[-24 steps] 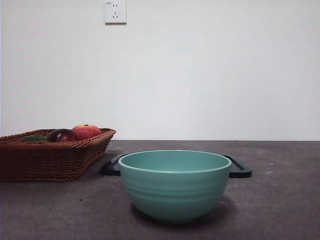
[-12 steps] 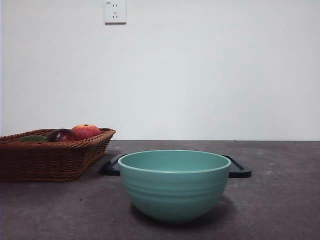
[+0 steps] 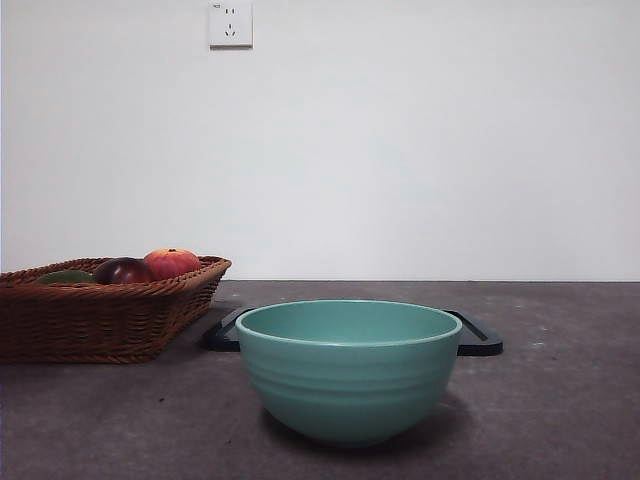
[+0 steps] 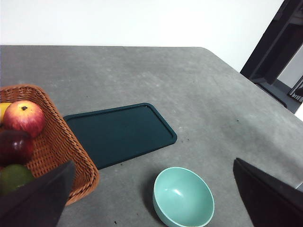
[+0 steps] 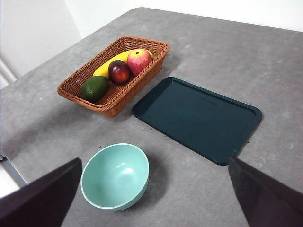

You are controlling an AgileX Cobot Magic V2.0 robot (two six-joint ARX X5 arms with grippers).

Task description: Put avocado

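The avocado (image 5: 94, 88) lies in the basket (image 5: 142, 78), at the end nearest the bowl (image 5: 115, 176). Beside it in the basket come a dark purple-red fruit (image 5: 119, 72), then a red-orange fruit (image 5: 139, 61), with a banana (image 5: 108, 66) along the basket's far wall behind them. In the front view only a low green sliver of the avocado (image 3: 66, 276) shows above the wicker rim, to the left of the other 2 fruits.

The basket stands on the grey desk (image 5: 213, 42), just beside a dark tray (image 5: 196, 118); the right wrist view shows a narrow strip of desk between them. The tray lies flat with nothing on it. The teal bowl stands upright on the desk, apart from both tray and basket, and holds nothing.

Both arms wait high above the desk, away from every object. The left gripper (image 4: 151, 198) has its 2 jaws spread wide and holds nothing; the bowl (image 4: 183, 197) appears between them far below. The right gripper (image 5: 151, 196) is likewise spread wide and empty, well above the bowl and tray. Neither gripper appears in the front view. A wall socket (image 3: 231, 24) sits on the white wall behind the desk.
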